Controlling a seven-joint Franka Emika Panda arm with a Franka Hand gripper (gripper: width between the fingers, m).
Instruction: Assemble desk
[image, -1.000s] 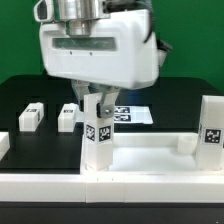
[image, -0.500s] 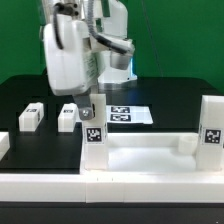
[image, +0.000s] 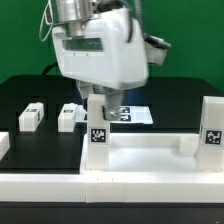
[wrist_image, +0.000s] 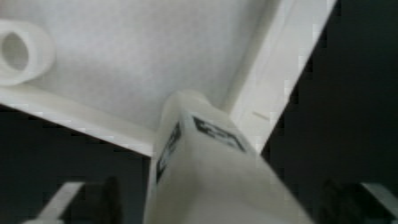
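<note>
The white tabletop panel (image: 150, 157) lies at the front with its raised rim up. One white tagged leg (image: 98, 145) stands upright in the corner socket at the exterior view's left. A second leg (image: 212, 125) stands at the corner on the exterior view's right. My gripper (image: 98, 112) hangs straight over the left leg, with a finger on each side of its top. In the wrist view the leg (wrist_image: 214, 165) fills the space between my fingers (wrist_image: 71, 200), with dark gaps on both sides. The gripper (wrist_image: 214, 198) is open. The panel (wrist_image: 143, 70) shows behind the leg, with a round socket (wrist_image: 22, 50).
Two loose white legs (image: 30, 117) (image: 68, 117) lie on the black table at the exterior view's left. The marker board (image: 130, 114) lies flat behind the gripper. A white rail (image: 110, 190) runs along the front edge.
The gripper body turned slightly over the left leg and now sits at an angle to the camera. The leg stays upright in the corner.
</note>
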